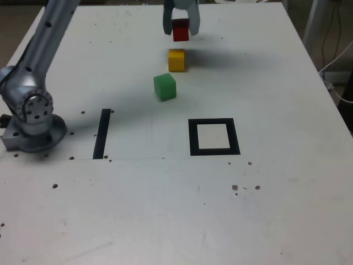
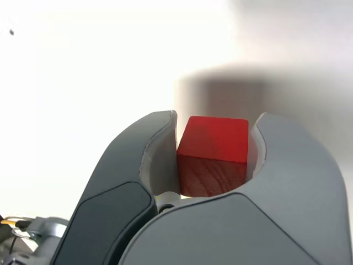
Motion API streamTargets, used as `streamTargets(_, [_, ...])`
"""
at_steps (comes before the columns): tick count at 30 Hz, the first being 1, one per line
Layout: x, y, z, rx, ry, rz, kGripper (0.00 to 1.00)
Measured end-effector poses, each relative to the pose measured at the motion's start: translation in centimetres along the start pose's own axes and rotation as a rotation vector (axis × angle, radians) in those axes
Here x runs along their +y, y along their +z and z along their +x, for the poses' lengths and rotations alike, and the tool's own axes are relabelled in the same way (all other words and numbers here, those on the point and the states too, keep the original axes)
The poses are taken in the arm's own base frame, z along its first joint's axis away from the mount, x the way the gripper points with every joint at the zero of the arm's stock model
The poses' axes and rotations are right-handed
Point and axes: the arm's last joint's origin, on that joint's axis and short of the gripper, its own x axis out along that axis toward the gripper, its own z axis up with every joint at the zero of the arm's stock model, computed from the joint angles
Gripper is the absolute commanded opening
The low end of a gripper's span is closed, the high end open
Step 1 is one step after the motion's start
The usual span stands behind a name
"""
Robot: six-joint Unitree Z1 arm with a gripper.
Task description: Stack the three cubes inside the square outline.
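The red cube (image 1: pixel 180 30) is sitting clamped between the two jaws of the pincer (image 1: pixel 180 28), close to the far edge of the table (image 1: pixel 276 83). The jaws are pressing on its two opposite side faces, narrowed right down to the cube's width. It is already clear of the surface, as the shadow beneath suggests.

The relation that matters next is where the square outline (image 1: pixel 214 137) is lying from the held cube: well apart, toward the near side of the table and toward the exterior view's right. Its white centre is showing bare. The yellow cube (image 1: pixel 176 59) is standing just nearer than the pincer, and the green cube (image 1: pixel 165 86) nearer again, so the carry probably needs to pass over or beside both.

The exterior view is giving this whole layout; the wrist view is showing none of it, only the red cube (image 2: pixel 212 154) seated squarely between the grey jaws, its wood grain visible.
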Motion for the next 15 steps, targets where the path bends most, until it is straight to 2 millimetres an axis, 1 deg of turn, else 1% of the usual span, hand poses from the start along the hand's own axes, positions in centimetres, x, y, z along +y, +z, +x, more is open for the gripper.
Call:
streamTargets(4, [-3.1,0.2,-2.2,-0.015,0.024,0.024,0.2])
streamTargets(6, [-4.7,0.5,-2.5,-0.007,0.022,0.041,0.2])
streamTargets(7, [-5.2,0.7,-2.6,-0.006,0.021,0.049,0.2])
streamTargets(9, [-7.2,1.0,-2.6,0.013,0.013,0.057,0.2])
streamTargets(10, [-7.9,1.3,-2.8,0.014,0.014,0.071,0.2])
streamTargets(14, [-12.5,2.1,-3.4,0.021,0.021,0.101,0.2])
streamTargets(15, [-13.2,2.3,-3.6,0.017,0.024,0.114,0.2])
